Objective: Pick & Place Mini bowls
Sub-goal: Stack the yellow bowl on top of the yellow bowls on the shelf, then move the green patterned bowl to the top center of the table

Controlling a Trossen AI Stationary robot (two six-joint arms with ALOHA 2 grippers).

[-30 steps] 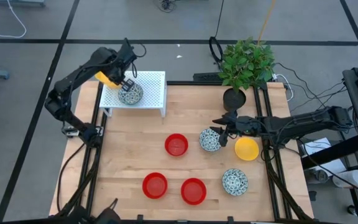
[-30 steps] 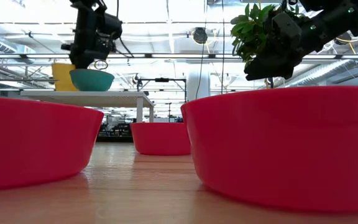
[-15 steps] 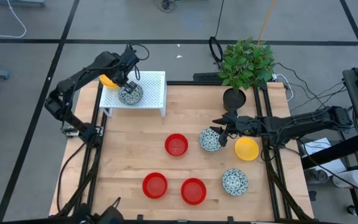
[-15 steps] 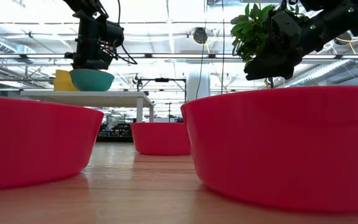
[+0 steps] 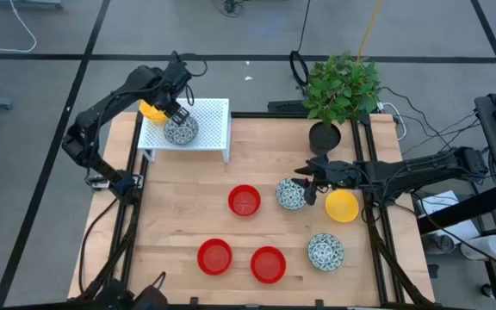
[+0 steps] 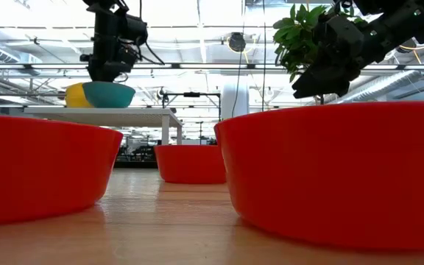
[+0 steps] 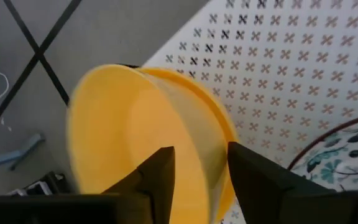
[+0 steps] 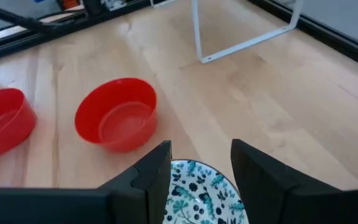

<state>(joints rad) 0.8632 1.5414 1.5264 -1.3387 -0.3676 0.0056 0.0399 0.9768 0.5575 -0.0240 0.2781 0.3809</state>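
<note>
My left gripper (image 5: 172, 109) is at the far left corner of the white perforated rack (image 5: 209, 120), opening around the wall of a yellow mini bowl (image 5: 151, 109). A speckled bowl (image 5: 180, 130) stands on the rack beside it. My right gripper (image 5: 313, 178) is open, its fingers over the far rim of a second speckled bowl (image 8: 197, 196) that rests on the table; I cannot tell whether they touch it. Another yellow bowl (image 5: 341, 206), a third speckled bowl (image 5: 325, 251) and three red bowls (image 5: 244, 200) (image 5: 214, 256) (image 5: 268, 264) rest on the table. My left gripper is letting go of the yellow bowl's wall at the rim (image 7: 201, 143), one finger (image 7: 160, 171) inside the bowl and one outside. The fingers come from above, slanting. The bowl is tilted, its opening turned sideways, at the rack's far left corner (image 6: 74, 94); whether it rests there I cannot tell.
A black plant pot (image 5: 324, 136) with a leafy plant stands at the table's far right, just behind my right arm. In the low view two red bowls (image 6: 344, 169) (image 6: 35, 165) stand close in front and hide the table beyond.
My left gripper has shifted a little over the rack with the yellow bowl and turned slightly. The bowl now sits lower, level with the speckled bowl on the rack. My right arm has kept still.
</note>
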